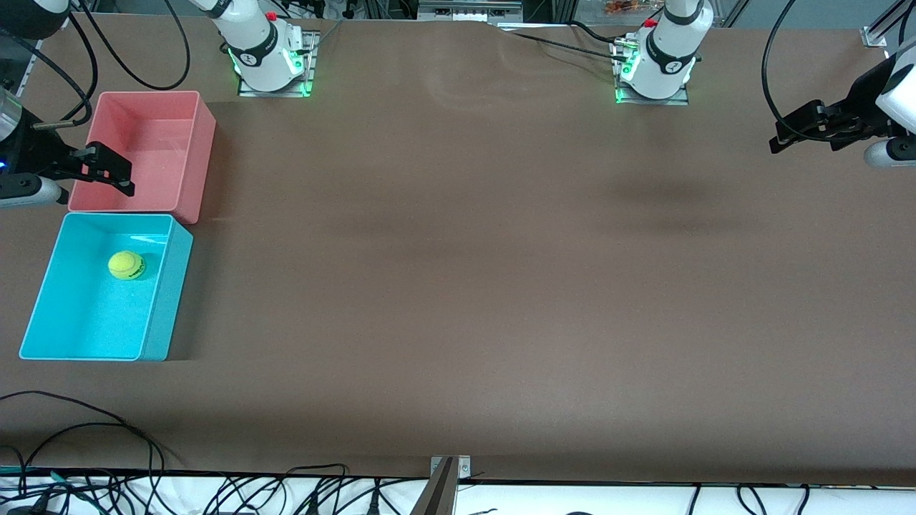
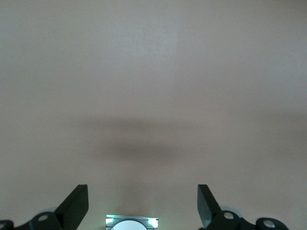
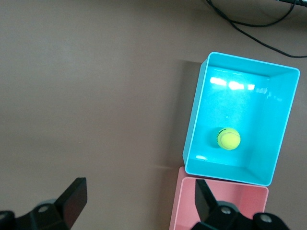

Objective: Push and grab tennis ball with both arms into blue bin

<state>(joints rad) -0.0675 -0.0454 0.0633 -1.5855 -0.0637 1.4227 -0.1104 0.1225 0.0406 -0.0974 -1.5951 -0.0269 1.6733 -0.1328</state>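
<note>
The tennis ball (image 1: 127,265) lies inside the blue bin (image 1: 168,300), which stands at the right arm's end of the table. In the right wrist view the ball (image 3: 229,139) rests on the floor of the blue bin (image 3: 194,120). My right gripper (image 1: 111,170) is open and empty, up in the air over the pink bin's edge, clear of the ball. Its fingers (image 3: 74,199) show spread wide. My left gripper (image 1: 787,132) is open and empty, raised over bare table at the left arm's end. Its fingers (image 2: 76,206) stand wide apart.
A pink-red bin (image 1: 204,157) stands empty against the blue bin, farther from the front camera; it also shows in the right wrist view (image 3: 240,206). Black cables (image 1: 86,429) lie along the table's near edge. The left arm's base (image 2: 131,223) shows between its fingers.
</note>
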